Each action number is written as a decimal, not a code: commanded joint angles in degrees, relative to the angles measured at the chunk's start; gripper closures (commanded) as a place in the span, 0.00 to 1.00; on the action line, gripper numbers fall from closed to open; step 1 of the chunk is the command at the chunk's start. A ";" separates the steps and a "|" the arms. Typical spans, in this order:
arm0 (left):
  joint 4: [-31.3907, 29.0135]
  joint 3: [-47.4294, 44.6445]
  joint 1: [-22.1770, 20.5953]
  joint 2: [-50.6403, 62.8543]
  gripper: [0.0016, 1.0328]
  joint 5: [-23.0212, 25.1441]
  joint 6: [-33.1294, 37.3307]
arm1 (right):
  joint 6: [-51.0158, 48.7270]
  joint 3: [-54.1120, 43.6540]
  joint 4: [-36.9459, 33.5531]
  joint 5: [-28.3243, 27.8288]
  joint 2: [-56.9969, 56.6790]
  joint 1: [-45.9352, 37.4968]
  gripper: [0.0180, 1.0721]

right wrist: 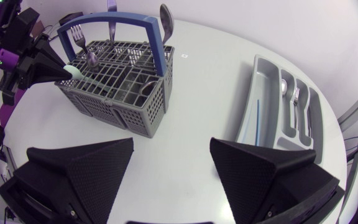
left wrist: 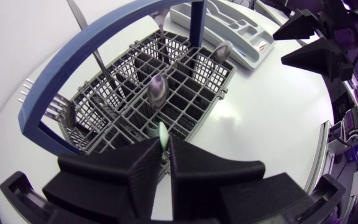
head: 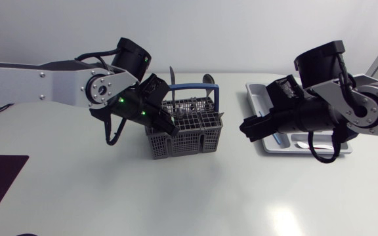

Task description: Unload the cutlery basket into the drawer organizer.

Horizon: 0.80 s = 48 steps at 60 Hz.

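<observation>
1. The left gripper (left wrist: 165,147) sits at the near wall of the grey wire-mesh cutlery basket (head: 189,134). Its fingers are pressed together on a slim pale-green utensil (left wrist: 163,132). Only a short end of it shows, so it may be a handle, but I cannot tell what kind.
2. The basket stands upright on the white table (head: 110,190), with its arched blue handle (right wrist: 157,37) spanning the top. A steel fork (right wrist: 76,32), a steel spoon (right wrist: 166,15) and a knife (head: 172,75) stand upright in its compartments.
3. The right gripper (right wrist: 171,143) hangs over bare table between the basket and the grey plastic drawer organizer (right wrist: 253,81), its fingers spread wide.
4. The organizer lies flat, well apart from the basket, on the right arm's side. Its compartments hold a second fork (right wrist: 295,96), a second spoon (right wrist: 283,87) and a thin blue piece (right wrist: 257,115).
</observation>
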 commanded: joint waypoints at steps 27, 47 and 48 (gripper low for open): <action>-7.33 7.93 0.53 0.67 0.85 1.25 -1.41 | 1.04 -2.28 0.54 0.27 -1.67 0.28 0.16; -10.06 7.75 1.77 -1.71 0.85 4.50 -2.37 | 1.04 -2.45 0.19 0.27 -2.46 0.28 0.16; -10.06 7.66 1.85 -1.79 0.85 4.68 -2.37 | 1.04 -2.54 0.19 0.27 -2.46 0.28 0.16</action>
